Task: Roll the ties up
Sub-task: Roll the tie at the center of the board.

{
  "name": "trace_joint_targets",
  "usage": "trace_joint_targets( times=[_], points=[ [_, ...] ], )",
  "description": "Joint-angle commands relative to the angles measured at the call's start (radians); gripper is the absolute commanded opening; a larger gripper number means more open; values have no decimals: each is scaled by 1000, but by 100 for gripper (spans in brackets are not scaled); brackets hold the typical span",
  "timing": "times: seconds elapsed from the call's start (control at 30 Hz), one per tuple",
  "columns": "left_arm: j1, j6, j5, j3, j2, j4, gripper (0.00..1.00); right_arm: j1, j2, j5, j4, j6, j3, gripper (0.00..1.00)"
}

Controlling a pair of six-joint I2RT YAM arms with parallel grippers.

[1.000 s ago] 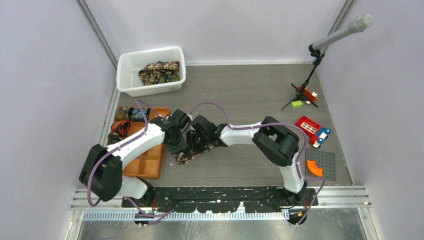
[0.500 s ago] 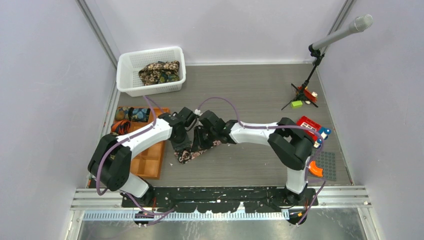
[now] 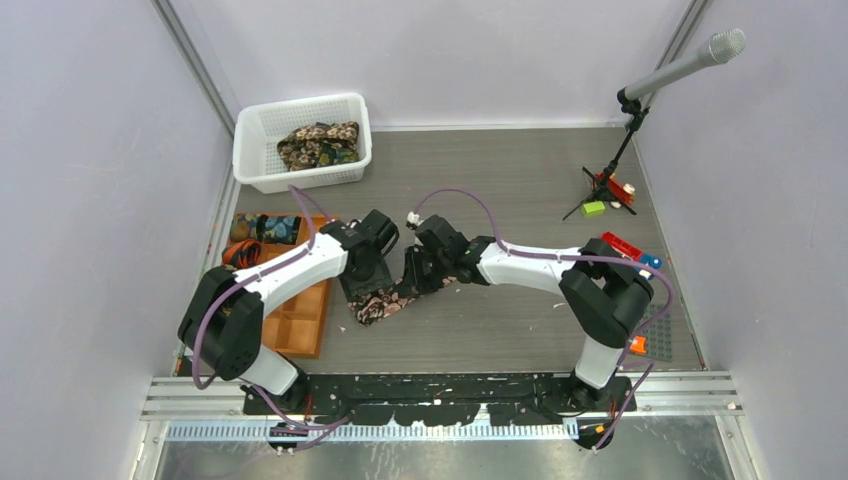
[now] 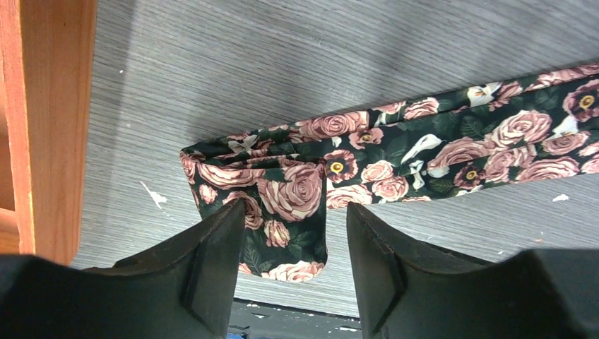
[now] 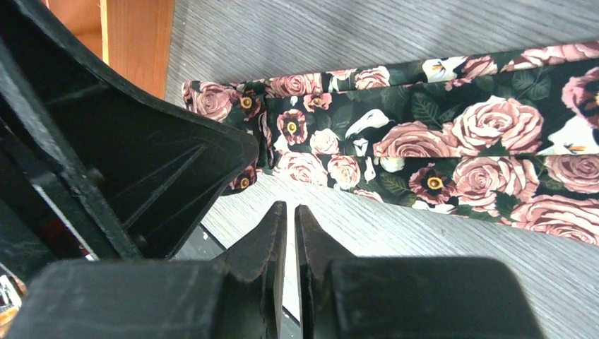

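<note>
A black tie with pink-cream roses (image 3: 378, 307) lies on the grey table, its end folded over. In the left wrist view the folded end (image 4: 289, 198) lies between my left gripper's (image 4: 293, 219) open jaws, which straddle it just above. My left gripper (image 3: 362, 288) and right gripper (image 3: 412, 280) hang side by side over the tie. My right gripper (image 5: 291, 208) is shut and empty, beside the tie's near edge (image 5: 459, 134). More ties (image 3: 318, 145) lie bunched in the white basket (image 3: 255, 150).
The orange compartment tray (image 3: 290, 325) lies just left of the tie's end, with rolled ties (image 3: 265, 228) in its far compartments. A microphone stand (image 3: 622, 150), red toy bricks (image 3: 620, 246) and a grey baseplate (image 3: 665, 325) stand at the right.
Both grippers have moved a little right and away along the tie. The right arm's elbow has swung right, over the toy bricks. The tie's end has stayed put.
</note>
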Motion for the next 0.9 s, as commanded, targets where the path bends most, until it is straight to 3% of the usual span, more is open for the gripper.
trace_joint_targets(
  times=[0.0,0.47,0.7,0.87],
  points=[
    [-6,-9,-31,41,-46,-9,58,4,-67,16,9,-15,5,15],
    [-6,-2,-54,27,-151,-4,73,4,-107,-24,-9,-10,40,20],
    [-4,55,-146,11,-306,-66,79,24,-91,-60,-48,-49,98,40],
    [-5,67,-166,-79,-493,-119,79,60,-28,-58,-133,-104,207,49]
  ],
)
